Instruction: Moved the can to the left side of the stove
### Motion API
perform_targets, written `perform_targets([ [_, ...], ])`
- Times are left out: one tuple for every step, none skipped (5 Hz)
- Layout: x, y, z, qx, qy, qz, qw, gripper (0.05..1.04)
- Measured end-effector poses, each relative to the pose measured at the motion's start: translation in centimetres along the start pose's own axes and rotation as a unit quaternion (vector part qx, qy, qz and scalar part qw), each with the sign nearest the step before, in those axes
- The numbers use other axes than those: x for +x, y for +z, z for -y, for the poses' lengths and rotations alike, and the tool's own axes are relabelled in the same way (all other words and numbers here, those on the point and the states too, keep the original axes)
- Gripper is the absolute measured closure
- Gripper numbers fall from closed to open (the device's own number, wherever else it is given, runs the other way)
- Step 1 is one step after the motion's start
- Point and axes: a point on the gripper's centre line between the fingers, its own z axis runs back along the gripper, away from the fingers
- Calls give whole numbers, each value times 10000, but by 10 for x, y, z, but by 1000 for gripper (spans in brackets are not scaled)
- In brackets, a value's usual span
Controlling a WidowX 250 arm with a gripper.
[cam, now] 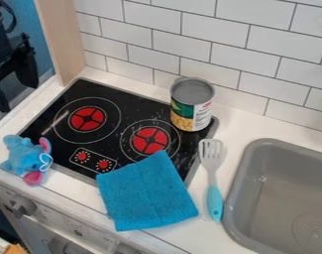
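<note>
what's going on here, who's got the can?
Nothing is gripping the can. It stands upright at the back right of the stove, so the move to the left side isn't done. A blue cloth lies over the stove's front edge, a spatula is on the counter beside the sink, and a blue plush toy sits at the front left.

Can (191, 106) on stove (131, 103), spatula (215, 198) left of sink (276, 193)

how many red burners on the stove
2: one burner is on the left of the stove, the other burner to its right, between the can and the blue cloth. The cloth could hide another.
</note>
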Motion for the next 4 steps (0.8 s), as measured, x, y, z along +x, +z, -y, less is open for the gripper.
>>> perform_targets([
  [-3,-8,-2,117,-14,-99,9999,83],
  [-15,-13,-4,169,-122,-236,9995,83],
  [-38,-4,2,67,-333,-180,9993,83],
  [-77,6,15,-17,-571,65,9983,83],
])
